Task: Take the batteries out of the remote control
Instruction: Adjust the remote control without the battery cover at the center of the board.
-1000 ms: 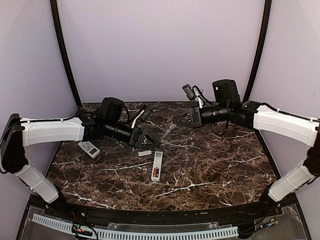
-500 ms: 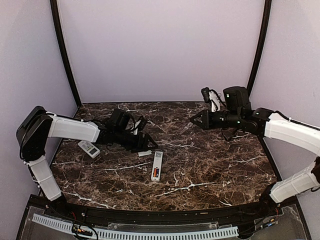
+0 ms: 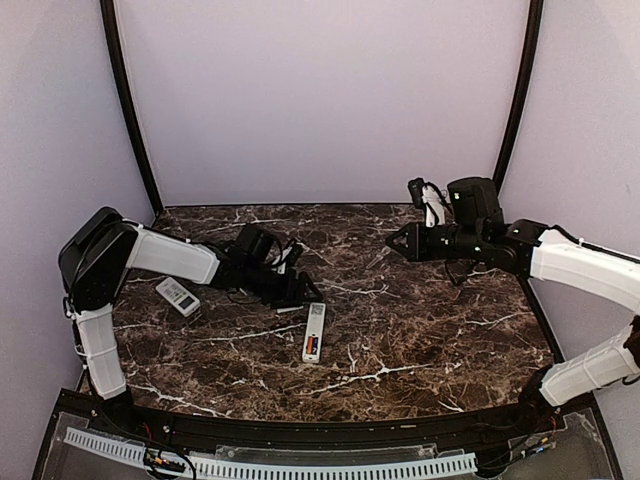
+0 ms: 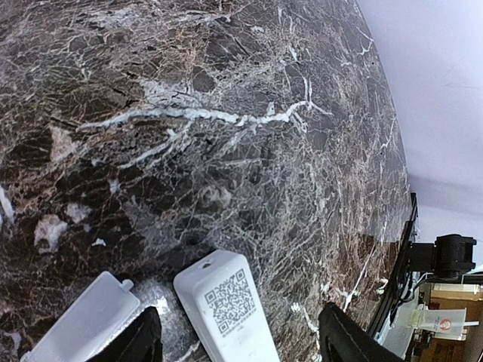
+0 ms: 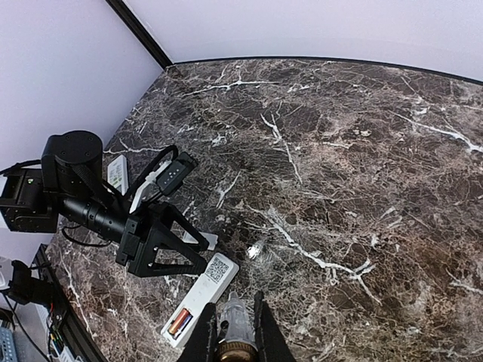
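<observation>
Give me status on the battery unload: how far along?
Done: the cover plate is off and lies beside the remote, so the compartment is exposed. In hand: the left tool hangs open at the remote's QR-code end, gripping nothing. The right tool is shut, raised off to the right, away from the remote. Left: an orange battery sits in the open compartment, not yet out.

Left tool spread, right apparently closed.
</observation>
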